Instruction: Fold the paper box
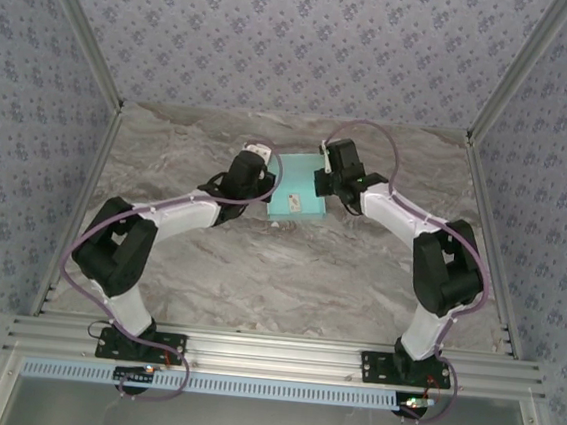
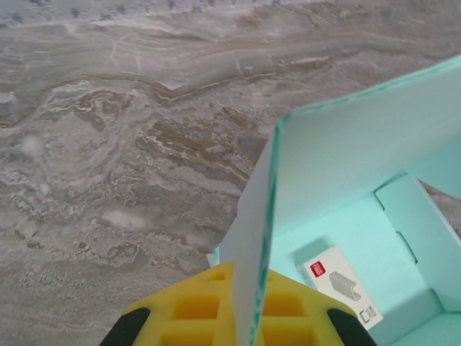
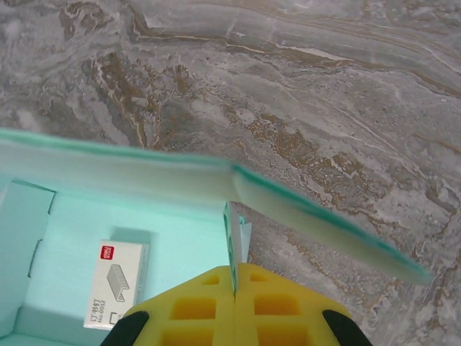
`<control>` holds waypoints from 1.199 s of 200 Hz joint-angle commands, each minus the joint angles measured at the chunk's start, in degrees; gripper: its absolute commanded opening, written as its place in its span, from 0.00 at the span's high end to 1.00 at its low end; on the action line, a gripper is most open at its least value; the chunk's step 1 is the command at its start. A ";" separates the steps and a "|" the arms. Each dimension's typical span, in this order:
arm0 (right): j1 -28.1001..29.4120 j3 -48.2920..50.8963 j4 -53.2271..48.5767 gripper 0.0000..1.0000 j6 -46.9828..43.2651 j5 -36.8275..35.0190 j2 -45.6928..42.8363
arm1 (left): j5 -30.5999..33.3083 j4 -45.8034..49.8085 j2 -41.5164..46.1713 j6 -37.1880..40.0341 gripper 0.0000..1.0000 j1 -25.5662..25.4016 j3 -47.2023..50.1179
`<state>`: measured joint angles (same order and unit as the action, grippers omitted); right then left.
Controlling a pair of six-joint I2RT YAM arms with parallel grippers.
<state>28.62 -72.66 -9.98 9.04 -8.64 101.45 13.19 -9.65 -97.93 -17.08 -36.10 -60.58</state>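
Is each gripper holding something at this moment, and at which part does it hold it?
Both hold the paper box. The left gripper pinches an upright side wall by its edge. The right gripper pinches a raised piece of card near a corner fold.

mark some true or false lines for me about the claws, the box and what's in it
1. The left claw is shut on an upright wall of the pale turquoise card box. True.
2. The right claw hangs open, clear of the box. False: it is shut on a box wall too.
3. A small white staple packet lies inside the box. True.
4. The box rests on a plain wooden tabletop. False: it rests on a grey-brown marble-patterned tabletop.
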 commanded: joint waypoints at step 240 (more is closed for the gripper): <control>7.41 23.79 33.41 1.00 13.78 -8.50 -4.15 | 32.40 -28.33 -6.85 -13.89 1.00 -14.54 16.68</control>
<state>35.18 -50.96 21.76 23.00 -16.80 98.50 44.75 -36.32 -102.83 -30.70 -49.15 -45.80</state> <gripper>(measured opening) 0.059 0.042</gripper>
